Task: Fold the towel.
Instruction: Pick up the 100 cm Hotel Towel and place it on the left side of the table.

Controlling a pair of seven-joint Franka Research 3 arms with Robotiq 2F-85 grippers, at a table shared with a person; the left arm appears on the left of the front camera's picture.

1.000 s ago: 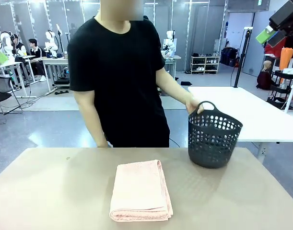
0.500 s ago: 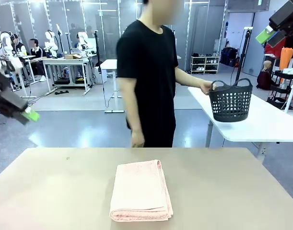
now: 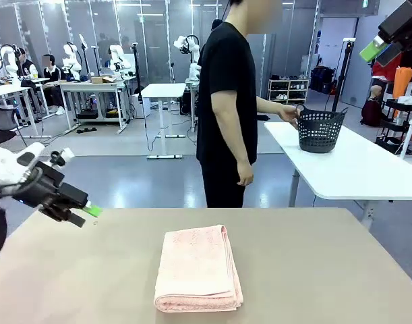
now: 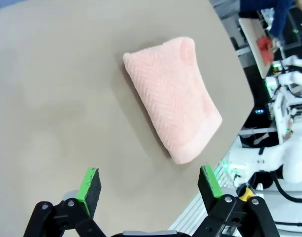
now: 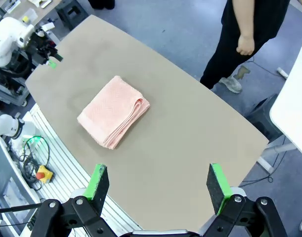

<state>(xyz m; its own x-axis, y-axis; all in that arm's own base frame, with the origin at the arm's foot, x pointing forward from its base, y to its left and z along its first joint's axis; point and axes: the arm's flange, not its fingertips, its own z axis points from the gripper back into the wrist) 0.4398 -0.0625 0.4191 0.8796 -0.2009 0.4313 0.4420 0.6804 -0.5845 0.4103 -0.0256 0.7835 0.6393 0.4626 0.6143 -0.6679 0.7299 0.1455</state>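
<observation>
While the towel (image 3: 198, 270) lies folded flat near the front middle of the table (image 3: 327, 270), nothing touches it; it's a neat stacked rectangle, layered edges on its right side in the front view, long axis running away from the camera.

Left gripper (image 3: 90, 210) sits low over the table's left edge, well apart from the towel, pointing toward it; jaws apart, nothing between them; in its wrist view the green pads (image 4: 90, 184) frame bare tabletop at the bottom, towel (image 4: 173, 97) ahead of the jaws and offset toward the right finger, lying diagonal.

Right gripper (image 5: 156, 187) is high above the table, jaws wide apart and empty; looking down, the towel (image 5: 114, 111) is ahead and toward the left finger, far below; from the front the right gripper (image 3: 379, 46) shows at the top right corner.

Beyond the table a person (image 3: 227, 101) stands side-on, one hand (image 3: 288, 113) on a dark basket (image 3: 320, 129) resting on a white table (image 3: 354, 169) behind; other hand (image 3: 245, 173) hangs free.
</observation>
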